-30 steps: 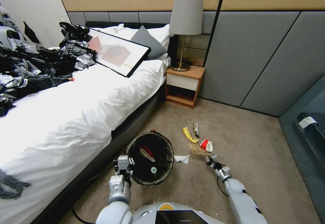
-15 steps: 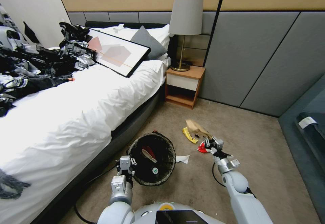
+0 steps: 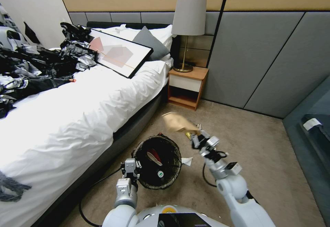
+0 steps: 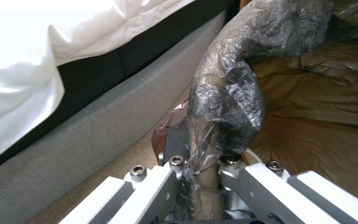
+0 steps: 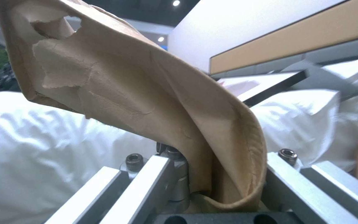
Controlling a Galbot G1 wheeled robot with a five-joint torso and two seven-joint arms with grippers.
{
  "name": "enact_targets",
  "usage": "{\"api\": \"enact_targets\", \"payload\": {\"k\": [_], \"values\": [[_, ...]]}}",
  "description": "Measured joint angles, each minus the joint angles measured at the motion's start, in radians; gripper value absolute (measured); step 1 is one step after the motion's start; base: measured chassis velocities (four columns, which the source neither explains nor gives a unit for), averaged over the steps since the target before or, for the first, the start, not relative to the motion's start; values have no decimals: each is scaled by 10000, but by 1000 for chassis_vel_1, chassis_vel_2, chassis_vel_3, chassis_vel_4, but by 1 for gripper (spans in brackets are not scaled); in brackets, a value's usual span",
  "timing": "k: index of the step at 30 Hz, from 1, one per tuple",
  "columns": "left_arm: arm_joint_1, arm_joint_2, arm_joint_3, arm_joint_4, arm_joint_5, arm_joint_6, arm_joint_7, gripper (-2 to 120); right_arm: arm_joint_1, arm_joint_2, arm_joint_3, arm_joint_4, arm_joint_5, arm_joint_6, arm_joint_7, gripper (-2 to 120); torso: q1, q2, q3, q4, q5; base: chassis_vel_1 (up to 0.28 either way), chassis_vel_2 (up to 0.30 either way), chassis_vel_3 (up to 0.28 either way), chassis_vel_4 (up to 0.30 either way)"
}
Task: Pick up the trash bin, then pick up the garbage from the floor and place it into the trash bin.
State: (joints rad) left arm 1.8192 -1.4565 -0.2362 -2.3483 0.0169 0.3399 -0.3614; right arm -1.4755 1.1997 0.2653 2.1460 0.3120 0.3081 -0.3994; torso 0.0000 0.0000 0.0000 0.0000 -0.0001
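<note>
The trash bin (image 3: 173,167), dark with a black bag over its rim, hangs tilted beside the bed. My left gripper (image 3: 132,167) is shut on its left rim. In the left wrist view my left gripper (image 4: 202,161) pinches the bag-covered rim of the trash bin (image 4: 228,90). A red-and-white pack (image 3: 153,155) lies inside. My right gripper (image 3: 195,137) is raised just right of the bin's far rim, shut on a brown paper bag (image 3: 177,122) that sticks up and left over the far rim. The right wrist view has the torn brown bag (image 5: 146,93) clamped in my right gripper (image 5: 224,177). A white paper scrap (image 3: 186,160) lies on the carpet by the bin.
The bed (image 3: 68,117) runs along the left, its grey base close to the bin. A nightstand (image 3: 187,88) with a lamp (image 3: 189,17) stands ahead against the grey wall panels. A dark bench (image 3: 316,131) is at the right. A black cable (image 3: 99,185) trails on the carpet.
My right gripper has lifted the brown paper bag off the carpet and carried it up and left toward the bin. The bin in my left gripper has shifted slightly right.
</note>
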Motion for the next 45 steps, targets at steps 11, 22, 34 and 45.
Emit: {"api": "enact_targets", "payload": {"k": [11, 22, 34, 45], "values": [[8, -22, 49, 19, 24, 37, 1, 0, 52, 381, -1068, -790, -817, -56, 95, 4, 0, 0, 0, 0, 0, 0, 0, 0, 0], [-21, -46, 56, 20, 25, 39, 3, 0, 67, 598, -1171, -1529, -1032, 161, 39, 4, 0, 0, 0, 0, 0, 0, 0, 0, 0], [-31, -12, 21, 18, -9, 39, 2, 0, -222, 649, -1198, -2052, -1296, 519, -18, 4, 0, 0, 0, 0, 1, 0, 0, 0, 0], [-41, -20, 11, -4, -22, 39, 2, 0, -415, 619, -1074, -2123, -1507, 650, -47, 19, 0, 0, 0, -1, 1, 0, 0, 0, 0]]}}
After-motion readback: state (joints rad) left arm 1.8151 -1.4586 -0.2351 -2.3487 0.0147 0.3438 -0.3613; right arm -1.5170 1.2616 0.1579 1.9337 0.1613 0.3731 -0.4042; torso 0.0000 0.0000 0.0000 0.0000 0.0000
